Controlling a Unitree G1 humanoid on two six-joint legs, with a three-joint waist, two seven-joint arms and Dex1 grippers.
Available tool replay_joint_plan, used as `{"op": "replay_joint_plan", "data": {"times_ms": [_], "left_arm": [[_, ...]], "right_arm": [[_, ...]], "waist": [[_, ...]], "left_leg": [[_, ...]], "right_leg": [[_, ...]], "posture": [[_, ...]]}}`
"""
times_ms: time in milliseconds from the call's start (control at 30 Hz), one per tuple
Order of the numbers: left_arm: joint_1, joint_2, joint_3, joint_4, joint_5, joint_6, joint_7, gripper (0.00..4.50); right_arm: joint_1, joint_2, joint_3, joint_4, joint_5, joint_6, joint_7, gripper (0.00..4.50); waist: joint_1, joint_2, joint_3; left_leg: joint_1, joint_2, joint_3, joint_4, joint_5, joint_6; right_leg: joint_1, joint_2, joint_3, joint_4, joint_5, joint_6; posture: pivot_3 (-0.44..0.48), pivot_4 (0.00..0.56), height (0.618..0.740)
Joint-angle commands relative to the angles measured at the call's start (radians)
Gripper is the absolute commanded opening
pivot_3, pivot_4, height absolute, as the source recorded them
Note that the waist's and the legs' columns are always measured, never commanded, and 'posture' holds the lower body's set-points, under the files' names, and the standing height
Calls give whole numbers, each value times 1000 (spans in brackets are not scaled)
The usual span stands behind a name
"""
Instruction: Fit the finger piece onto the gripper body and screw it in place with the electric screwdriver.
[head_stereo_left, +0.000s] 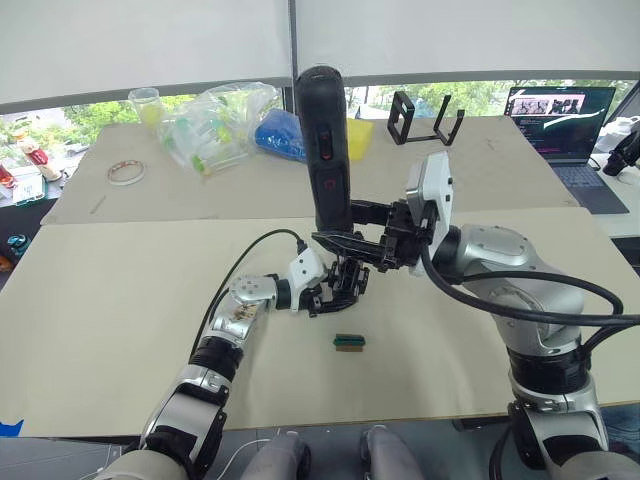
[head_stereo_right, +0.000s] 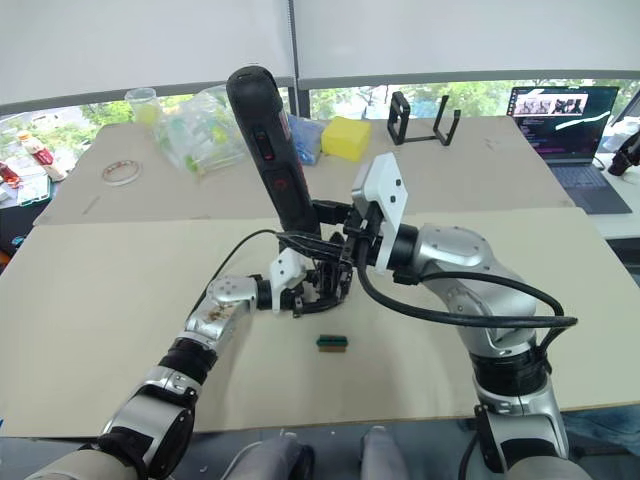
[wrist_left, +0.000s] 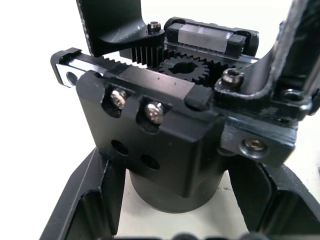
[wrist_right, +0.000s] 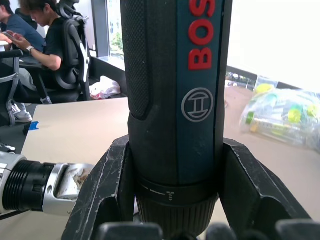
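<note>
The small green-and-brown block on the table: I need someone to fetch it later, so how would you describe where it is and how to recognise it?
Start at the beige table and find the two grippers meeting at its middle. Just nearer the robot than the left gripper, lying alone on bare tabletop, is the small green-and-brown block. It is tiny, flat and coloured, whereas the gripper body and the electric screwdriver above it are black.

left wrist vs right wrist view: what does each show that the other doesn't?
Left wrist: the gripper body close up between the left hand's fingers, its gear, rack teeth and screws exposed. Right wrist: the electric screwdriver clamped upright in the right hand, with the bag of items and a seated person behind. Shared: the beige tabletop.
</note>
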Motion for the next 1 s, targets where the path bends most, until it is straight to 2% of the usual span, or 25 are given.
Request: {"op": "replay_joint_plan", "data": {"times_ms": [33, 1000], "left_arm": [[-2, -5, 11, -42, -26, 5, 0, 2446], [-5, -4, 9, -40, -25, 4, -1, 2446]], "right_arm": [[-15, 4, -16, -24, -2, -48, 5, 1907], [-39, -9, -21, -42, 11, -23, 16, 1907]], "waist": [[0, 0, 0], [0, 0, 0]], "left_leg": [[0, 0, 0, 0, 0, 0], [0, 0, 0, 0, 0, 0]], "right_leg": [[0, 0, 0, 0, 0, 0], [0, 0, 0, 0, 0, 0]], "posture": [[0, 150, 740], [0, 150, 740]]}}
